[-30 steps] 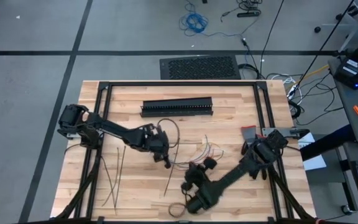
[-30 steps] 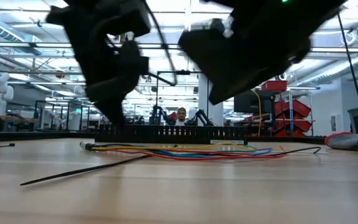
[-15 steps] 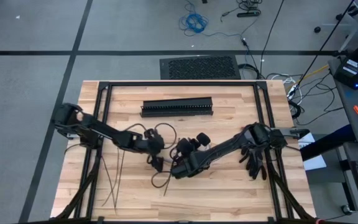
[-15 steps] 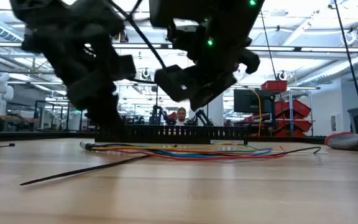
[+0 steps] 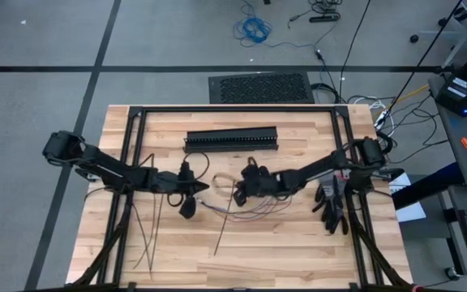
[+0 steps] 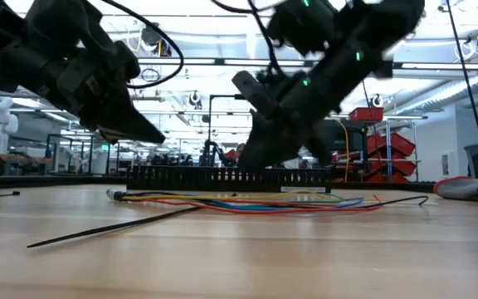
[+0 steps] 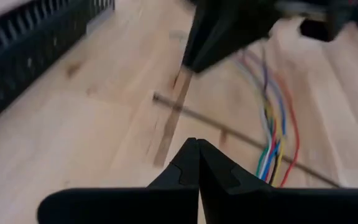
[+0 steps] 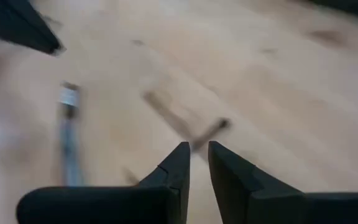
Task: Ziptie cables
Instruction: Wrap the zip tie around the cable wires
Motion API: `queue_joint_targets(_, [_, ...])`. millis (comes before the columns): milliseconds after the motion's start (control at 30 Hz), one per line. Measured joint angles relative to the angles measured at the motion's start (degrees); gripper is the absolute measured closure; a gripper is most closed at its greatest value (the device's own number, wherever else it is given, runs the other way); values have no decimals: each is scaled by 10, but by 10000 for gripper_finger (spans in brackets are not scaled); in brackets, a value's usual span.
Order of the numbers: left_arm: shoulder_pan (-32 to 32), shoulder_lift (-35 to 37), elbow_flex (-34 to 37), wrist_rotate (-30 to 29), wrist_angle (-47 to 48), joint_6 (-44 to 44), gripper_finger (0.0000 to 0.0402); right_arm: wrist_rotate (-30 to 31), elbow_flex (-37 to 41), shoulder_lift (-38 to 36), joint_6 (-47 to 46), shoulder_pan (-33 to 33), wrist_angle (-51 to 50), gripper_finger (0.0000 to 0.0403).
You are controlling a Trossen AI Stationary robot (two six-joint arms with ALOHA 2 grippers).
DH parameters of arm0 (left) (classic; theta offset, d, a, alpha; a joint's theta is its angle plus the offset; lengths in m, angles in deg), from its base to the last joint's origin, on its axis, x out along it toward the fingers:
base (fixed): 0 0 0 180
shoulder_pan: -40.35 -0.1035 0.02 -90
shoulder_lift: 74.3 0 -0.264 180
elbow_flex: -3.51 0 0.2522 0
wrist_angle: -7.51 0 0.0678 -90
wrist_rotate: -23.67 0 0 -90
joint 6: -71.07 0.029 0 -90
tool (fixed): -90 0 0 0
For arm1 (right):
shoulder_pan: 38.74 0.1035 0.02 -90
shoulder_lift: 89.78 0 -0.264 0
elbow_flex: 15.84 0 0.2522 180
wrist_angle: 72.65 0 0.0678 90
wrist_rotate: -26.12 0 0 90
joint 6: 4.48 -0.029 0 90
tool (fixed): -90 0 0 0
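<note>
R arm [image 5: 246, 180] swung up to mid-table, L arm [image 5: 189, 193] rose slightly

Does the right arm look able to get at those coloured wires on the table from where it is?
Probably yes. The right end effector hangs just above the cables, which lie loose on the bare table with nothing covering them.

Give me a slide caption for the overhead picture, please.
Two robot arms meet mid-table above loose coloured cables, left gripper shut, with zipties and a black slotted duct nearby.
</note>
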Motion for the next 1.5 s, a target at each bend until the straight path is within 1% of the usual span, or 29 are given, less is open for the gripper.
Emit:
queue_joint_targets(33, [-2,0,6,1,-9,5,402,-27,20,-1,-1,-14,44,351])
queue_joint_targets(67, [-4,-1,7,1,-7,5,402,-41,35,-1,-5,-26,70,351])
queue_joint_targets(200, [-16,-16,6,21,-12,5,398,-39,49,0,-14,-53,59,339])
queue_joint_targets(300, [-29,-35,6,30,-27,1,376,-44,45,0,-10,-54,53,315])
queue_joint_targets(400, [-48,-53,3,31,-25,-10,332,-67,27,0,-3,-56,48,278])
queue_joint_targets(533, [-68,-73,2,31,-27,-24,256,-74,-6,0,-7,-61,-23,231])
queue_joint_targets(633, [-77,-80,2,31,-25,-24,213,-100,-30,9,-13,-66,-65,215])
queue_joint_targets(733, [-83,-80,2,27,-26,-24,193,-126,-43,26,-18,-67,-66,216])
queue_joint_targets(933, [-87,-80,2,11,-21,-24,189,-160,-73,67,-30,-69,-61,234])
queue_joint_targets(1133, [-87,-80,2,1,-21,-23,189,-162,-92,100,-39,-74,-53,248])
queue_joint_targets(1267, [-87,-80,2,-6,-21,-24,189,-177,-98,109,-41,-83,-52,260])
queue_joint_targets(1500, [-87,-80,2,-53,-22,-24,189,-180,-98,111,-46,-95,-60,293])
